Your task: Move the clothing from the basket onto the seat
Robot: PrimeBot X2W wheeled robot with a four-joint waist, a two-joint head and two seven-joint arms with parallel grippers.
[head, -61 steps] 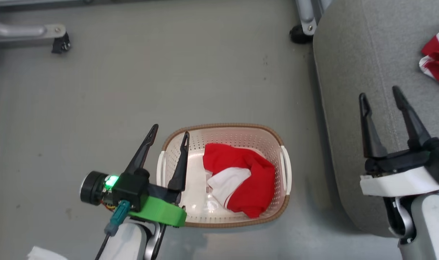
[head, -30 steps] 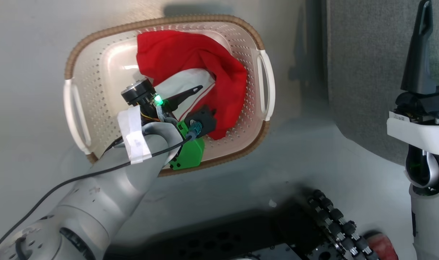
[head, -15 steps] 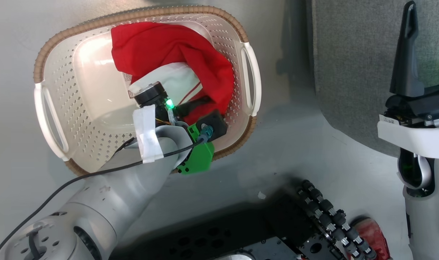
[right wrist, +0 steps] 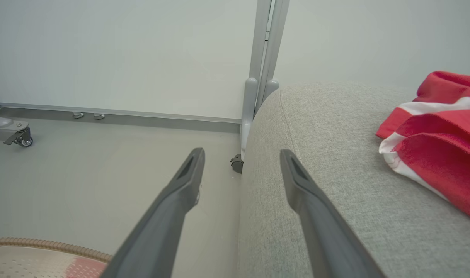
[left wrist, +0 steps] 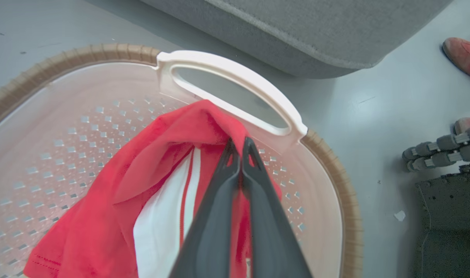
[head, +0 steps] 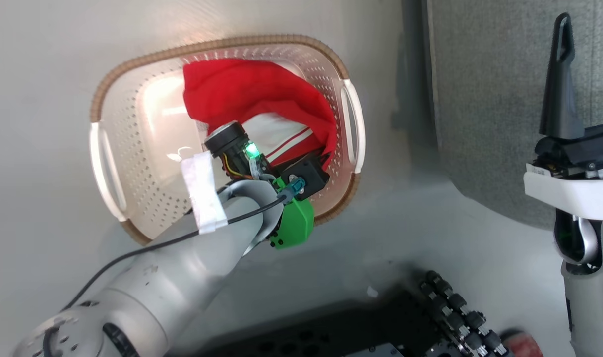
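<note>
The cream basket with a brown rim stands on the grey floor, and red clothing with white stripes lies bunched in it. My left gripper reaches into the basket near its white handle and is shut on a raised fold of the clothing. The grey seat rises to the right of the basket. A second red and white garment lies on the seat. My right gripper hangs open over the seat's edge, holding nothing.
My dark base with roller wheels sits close below the basket. A person's red shoe is on the floor beside it. A grey metal post stands behind the seat, and a caster sits at the far left.
My left gripper has gone from open to shut, pinching a fold of the clothing by the basket's right handle. The head view has shifted. The right gripper stays open.
</note>
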